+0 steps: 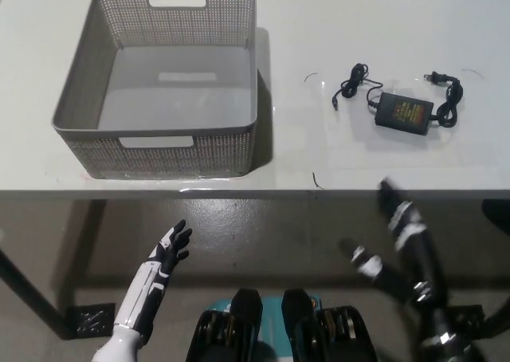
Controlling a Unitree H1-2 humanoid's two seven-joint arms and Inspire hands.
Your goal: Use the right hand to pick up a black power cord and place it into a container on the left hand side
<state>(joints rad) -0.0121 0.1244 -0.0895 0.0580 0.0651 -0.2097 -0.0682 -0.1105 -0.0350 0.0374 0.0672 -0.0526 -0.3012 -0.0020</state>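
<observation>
Seen from above: black power cord (406, 107), adapter brick amid loose coils of lead, lying flat on the white table (335, 27) at about two o'clock, untouched and well apart from everything else. At ten to eleven o'clock, a grey perforated basket (155, 151), bare inside, cut-out handles facing near and far, walls upright, standing near the table's front edge; likely set there to give a wide, easy mouth for a dropped cable. Below the table edge at four to five o'clock, the black right hand (394, 242), fingers spread apart and holding nothing, slightly blurred, pointing up toward the cord but short of the table and not over it; probably poised that way to come at the brick from the near side. At seven o'clock, the white left hand (169, 250), resting low and off the table, fingers loosely apart and empty, kept clear of the basket, presumably so as not to block the drop. Judged from this: task at its very start, reach not yet made, nothing grasped. Next move likely calling for a rise over the table edge and a closing around the brick rather than the thin lead, since the brick offers the firmest hold. Possible trouble: trailing plug and coils dragging across the table or snagging on the basket's rim during the carry leftward.
</observation>
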